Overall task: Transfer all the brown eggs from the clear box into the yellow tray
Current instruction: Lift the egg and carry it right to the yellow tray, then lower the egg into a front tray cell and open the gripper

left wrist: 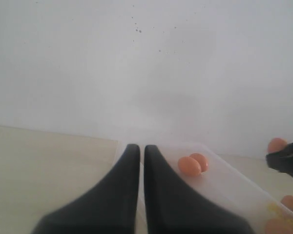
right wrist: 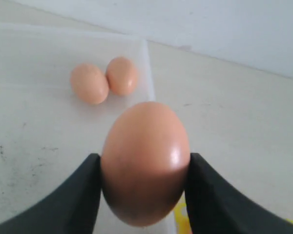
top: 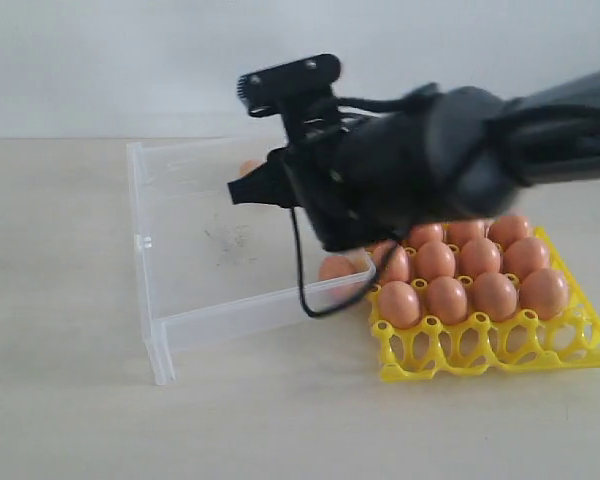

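Cups [top: 452, 342] along the near row of the yellow tray [top: 480, 362] stand empty in the exterior view, while brown eggs [top: 446, 298] fill the rows behind. The right arm [top: 450, 150] reaches in from the right and hangs over the seam where the clear box [top: 250, 315] meets the tray. Its bulk hides the jaws here. One loose egg [top: 335, 268] lies inside the box against the wall nearest the tray.

From the left wrist, the left gripper [left wrist: 137, 148] has its fingers pressed nearly together on nothing. It points toward the box's end, where a pair of eggs [left wrist: 190, 165] rests on the floor. The tray shows only as a yellow scrap off to one side, so this arm looks the farther of the two.

From the right wrist, the right gripper [right wrist: 142, 163] clamps a held egg [right wrist: 145, 141] across its waist, one finger on each flank. The egg's long axis runs in line with the fingers, one end pointing out past the tips. A sliver of yellow shows beneath it, so the tray appears to lie just below the grip. The egg probably needs tipping end-down to seat in an open cup.
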`<action>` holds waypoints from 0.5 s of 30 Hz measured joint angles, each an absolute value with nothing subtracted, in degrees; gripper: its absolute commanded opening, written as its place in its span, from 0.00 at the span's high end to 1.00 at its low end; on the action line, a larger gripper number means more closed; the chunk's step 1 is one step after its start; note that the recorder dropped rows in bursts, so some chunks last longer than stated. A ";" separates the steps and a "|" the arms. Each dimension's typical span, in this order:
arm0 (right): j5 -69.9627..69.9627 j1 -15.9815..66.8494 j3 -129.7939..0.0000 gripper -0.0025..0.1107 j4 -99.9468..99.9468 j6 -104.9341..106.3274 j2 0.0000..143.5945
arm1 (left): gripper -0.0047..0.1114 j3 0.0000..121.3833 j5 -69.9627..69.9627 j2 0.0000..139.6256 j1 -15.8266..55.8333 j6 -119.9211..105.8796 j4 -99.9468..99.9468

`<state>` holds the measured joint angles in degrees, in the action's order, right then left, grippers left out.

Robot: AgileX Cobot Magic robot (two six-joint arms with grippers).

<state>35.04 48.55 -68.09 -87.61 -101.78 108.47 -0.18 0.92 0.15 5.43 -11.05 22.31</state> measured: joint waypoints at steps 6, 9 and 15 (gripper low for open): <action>41.84 48.55 -32.97 0.98 -97.90 -119.52 83.61 | 0.93 -0.18 0.92 0.15 5.43 -11.05 22.31; 33.61 48.55 -25.69 0.98 -98.66 -119.86 77.44 | 0.93 -0.18 0.92 0.15 5.43 -11.05 22.31; 23.64 48.55 -24.77 0.98 -98.90 -120.06 79.42 | 0.93 -0.18 0.92 0.15 5.43 -11.05 22.31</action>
